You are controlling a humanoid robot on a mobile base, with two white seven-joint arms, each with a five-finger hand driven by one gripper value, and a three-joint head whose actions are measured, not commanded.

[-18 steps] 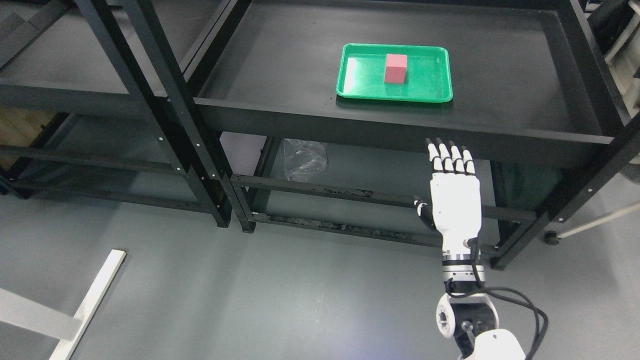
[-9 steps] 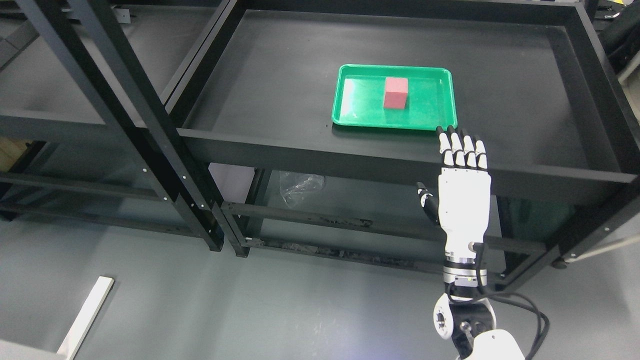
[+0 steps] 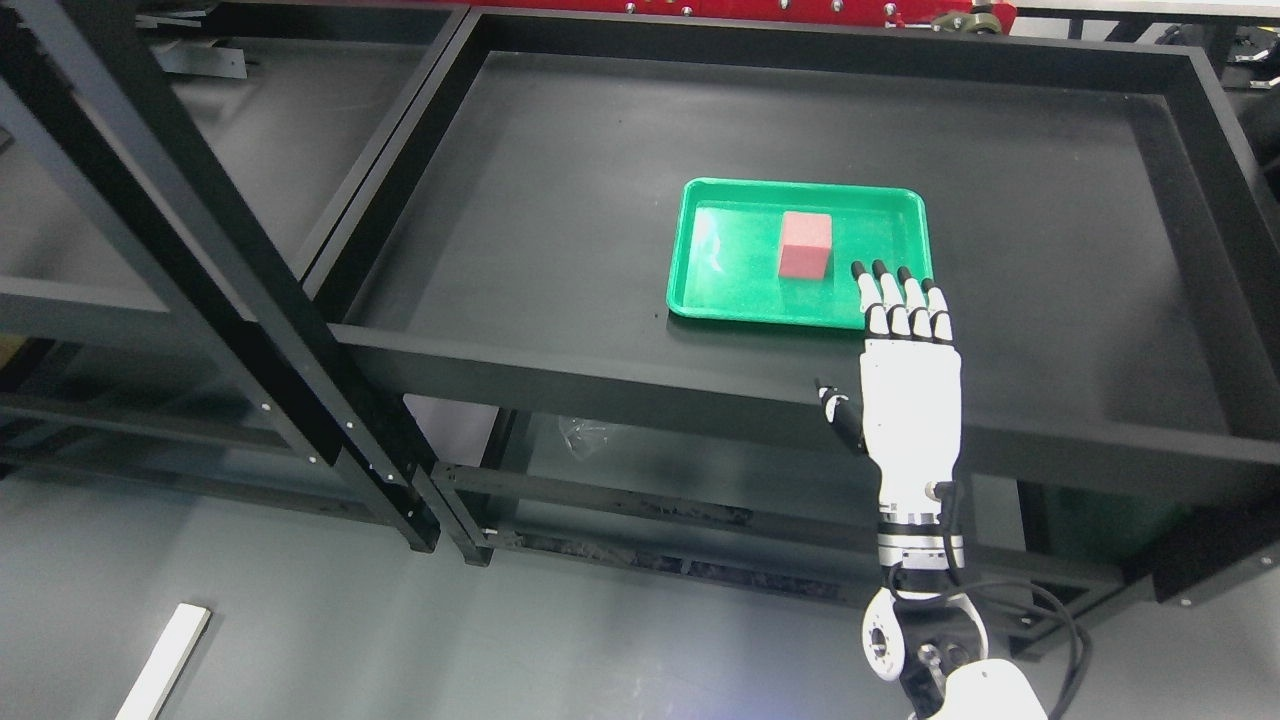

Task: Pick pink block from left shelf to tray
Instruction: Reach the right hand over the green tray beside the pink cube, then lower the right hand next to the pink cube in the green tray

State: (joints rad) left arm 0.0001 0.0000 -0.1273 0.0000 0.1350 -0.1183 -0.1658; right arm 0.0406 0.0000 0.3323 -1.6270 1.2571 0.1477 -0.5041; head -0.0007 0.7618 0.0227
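Reaching right hand (image 3: 908, 375), fingers (image 3: 900, 300) straight (holding nothing), over tray (image 3: 735, 300) corner

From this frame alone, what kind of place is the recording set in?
Probably a lab or workshop test area: black metal shelving on a bare grey floor, with only a green tray and pink block staged.

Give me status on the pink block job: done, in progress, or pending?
Looks in progress: the pink block sits inside the green tray on the black shelf. In hand: nothing; the right hand is open, its fingertips over the tray's near right corner. Left: apparently reaching the block and picking it up.
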